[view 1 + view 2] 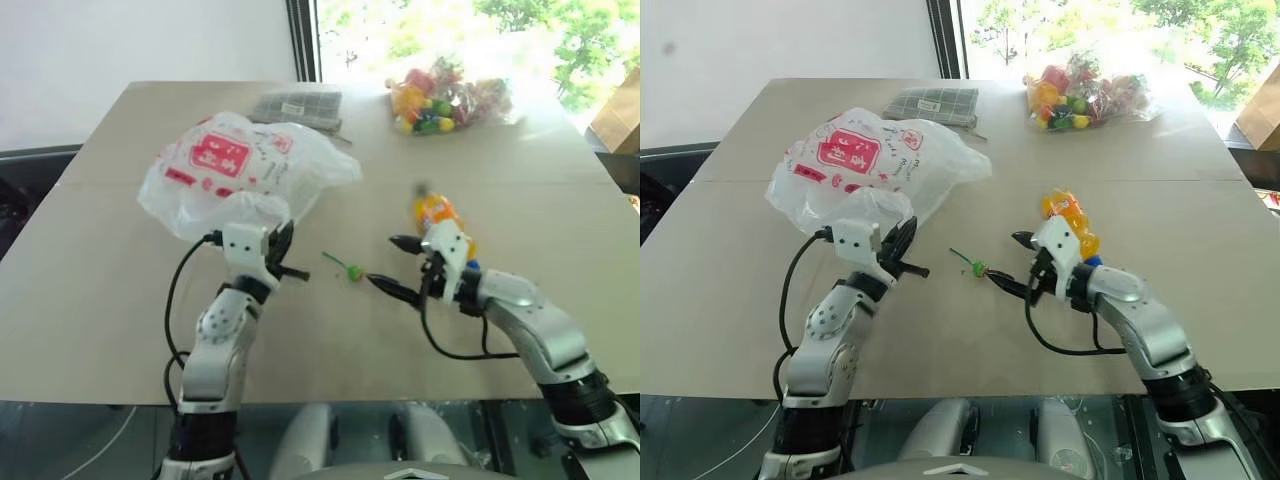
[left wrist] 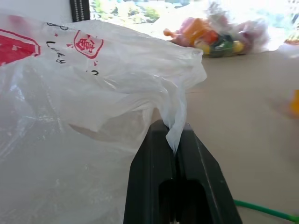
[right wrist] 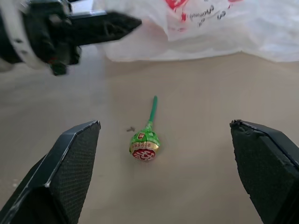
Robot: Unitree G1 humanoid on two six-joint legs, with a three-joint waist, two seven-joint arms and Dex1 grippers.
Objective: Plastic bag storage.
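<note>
Thin crinkly white plastic is what the left hand [image 2: 176, 140] has got, its two black fingers pressed together on a twisted strip of the plastic bag [image 1: 240, 170], pinched right at the near edge. The rest of the bag balloons up and away just beyond that hand, red logo on top, mostly resting on the desk [image 1: 120, 320].

The right hand [image 3: 166, 140] is spread wide and holding nothing, hovering low off to the side of the left one with its fingers aimed toward it. Sitting on the desk between the two hands is a green lollipop [image 1: 353, 270], and just past the right hand there's an orange bottle [image 1: 436, 212]. Further out beyond the bag: a folded checked cloth [image 1: 297, 106], and far behind the right hand a clear bag of colourful stuff [image 1: 445, 98].

My read is we're at the loading stage. To do it well I'd keep the left pinch tight, since that strip is skinny and slippery, and bring the right hand in onto the lollipop, then carry it to the bag's opening. Also get the lollipop between the right hand's fingers before closing them.
</note>
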